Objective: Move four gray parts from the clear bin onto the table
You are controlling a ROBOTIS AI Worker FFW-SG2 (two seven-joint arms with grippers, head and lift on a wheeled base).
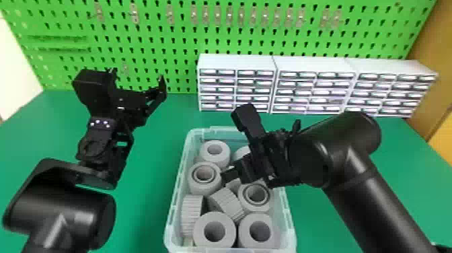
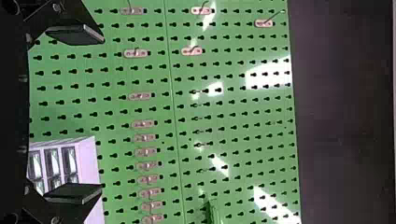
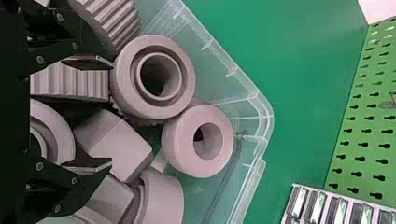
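Black right fingers point(image 1: 230, 175) parted over gray parts point(image 1: 200, 232), left fingers point(image 1: 162, 88) spread wide

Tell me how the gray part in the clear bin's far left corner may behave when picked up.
The gray part looks stiff, as its thick ring holds a clean round shape. Laid on its curved side, it would probably roll. It may brush the clear bin or the next gray part, since it sits close to both.
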